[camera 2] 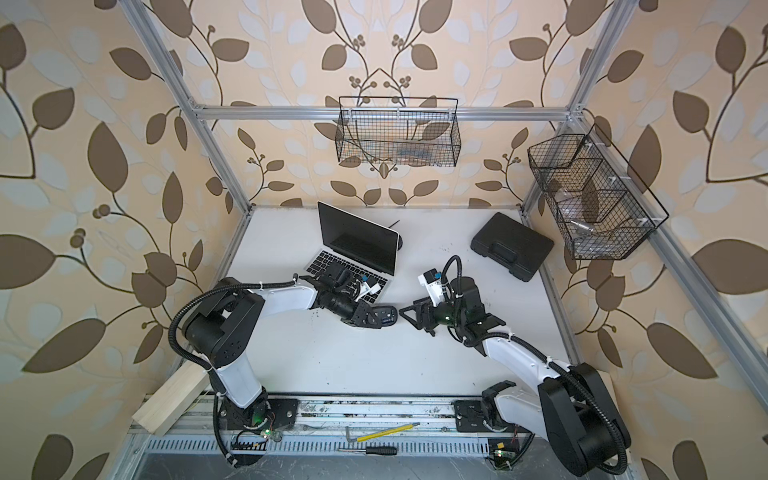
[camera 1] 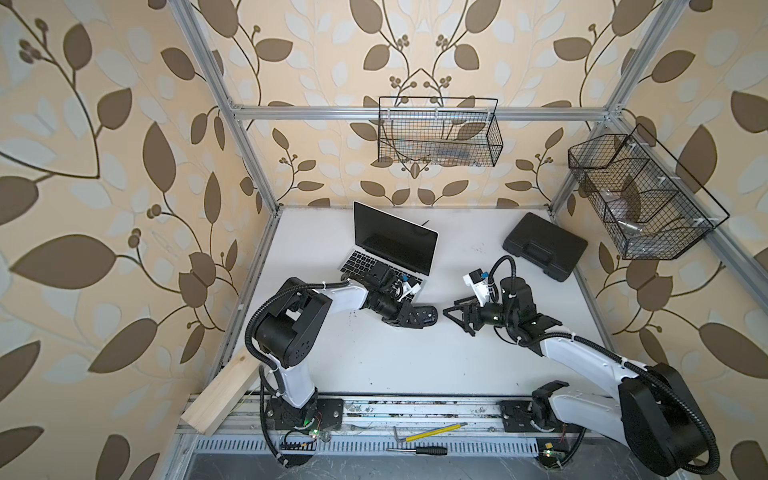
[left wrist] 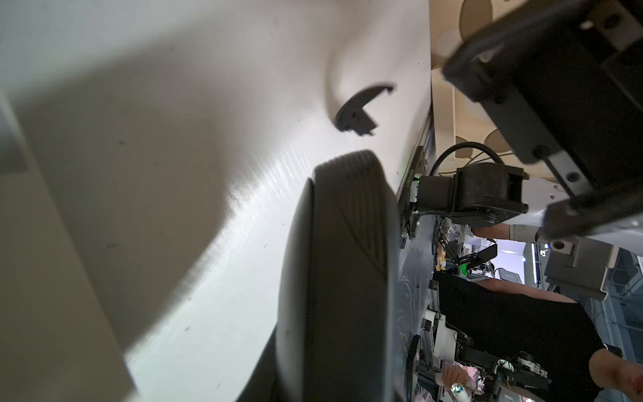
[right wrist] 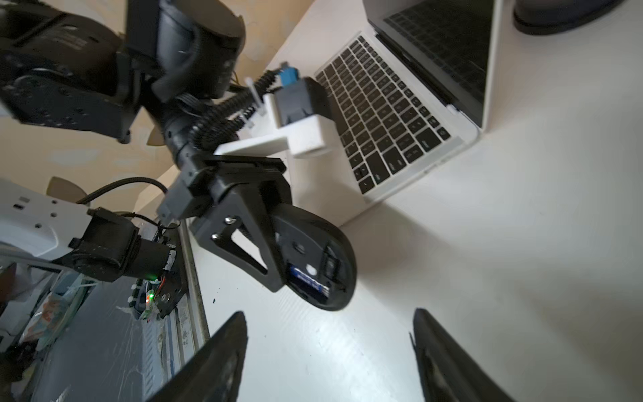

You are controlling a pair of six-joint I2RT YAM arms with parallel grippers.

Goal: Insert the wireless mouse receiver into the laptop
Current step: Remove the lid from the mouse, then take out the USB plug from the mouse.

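Note:
The slim silver laptop [camera 1: 390, 245] [camera 2: 353, 249] [right wrist: 400, 115] stands open at the back left of the white table. My left gripper [camera 1: 417, 316] [camera 2: 372, 319] is shut on a black oval mouse [camera 1: 428, 314] [left wrist: 341, 261] [right wrist: 313, 254], held above the table just in front of the laptop. The mouse's underside is uncovered and shows a blue battery [right wrist: 308, 278]. A small dark piece [right wrist: 330, 266] sits in a slot beside the battery; I cannot tell if it is the wireless mouse receiver. My right gripper [camera 1: 455, 320] [camera 2: 411, 318] [right wrist: 328, 320] is open and empty, pointing at the mouse from close by.
A curved black cover piece [left wrist: 358, 111] lies on the table. A black plastic case [camera 1: 544, 247] sits at the back right. Wire baskets [camera 1: 438, 133] [camera 1: 640, 199] hang on the frame. A wooden block [camera 1: 220, 395] and hand tools [camera 1: 432, 432] lie at the front.

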